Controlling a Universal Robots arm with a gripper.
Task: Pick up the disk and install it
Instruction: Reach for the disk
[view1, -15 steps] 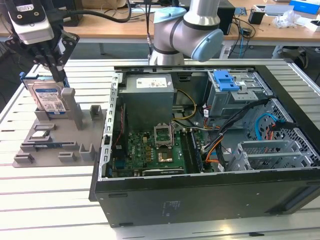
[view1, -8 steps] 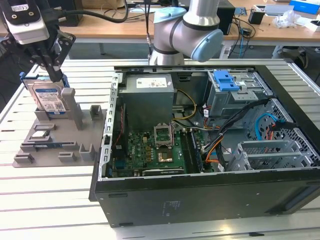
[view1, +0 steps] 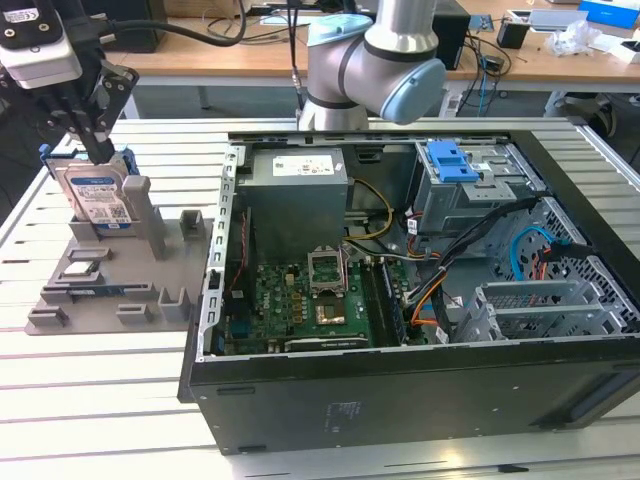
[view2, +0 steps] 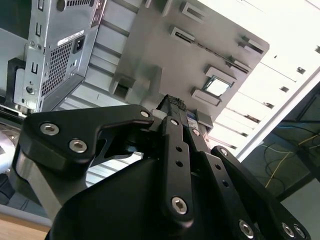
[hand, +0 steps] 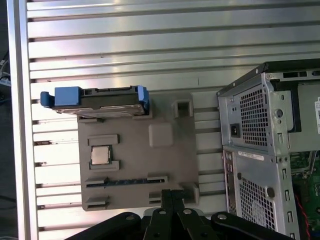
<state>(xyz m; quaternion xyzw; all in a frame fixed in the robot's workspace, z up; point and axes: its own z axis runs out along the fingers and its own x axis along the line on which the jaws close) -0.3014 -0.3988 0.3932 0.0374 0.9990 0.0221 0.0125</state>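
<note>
Hovers with the end effector (view1: 99, 152) closed on nothing near the top of the disk (view1: 98, 200), upright at a corner of the grey holder (view1: 110, 290) by the tabletop (view1: 100, 400) edge. Risks clipping the blue bracket (hand: 67, 96) and tipping the disk — by descending closed or off-centre.

Arm (view1: 375, 60) reaches over, gripper (view1: 98, 150) hangs pointing down, up near the disk (view1: 100, 195), w/ fingers pressed together, nothing held.
</note>
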